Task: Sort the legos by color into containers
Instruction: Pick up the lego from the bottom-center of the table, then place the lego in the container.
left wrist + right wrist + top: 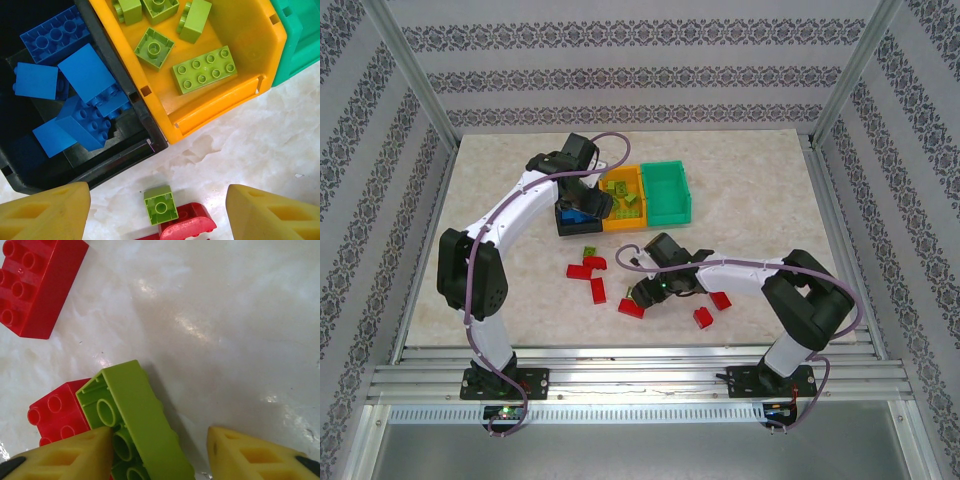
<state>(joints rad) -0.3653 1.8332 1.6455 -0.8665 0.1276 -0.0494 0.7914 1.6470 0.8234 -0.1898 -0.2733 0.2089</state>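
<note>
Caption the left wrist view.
Blue bricks in the black bin, green ones in the yellow bin, one green brick outside.

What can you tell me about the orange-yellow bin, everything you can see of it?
The orange-yellow bin is a small open-topped rectangular box of glossy moulded plastic, with a thick rim and a stepped lip along its near wall. It stands upright on the pale marbled table, packed between the black bin and the green bin, seemingly touching both. Inside lie five lime green bricks, no other colour.
</note>
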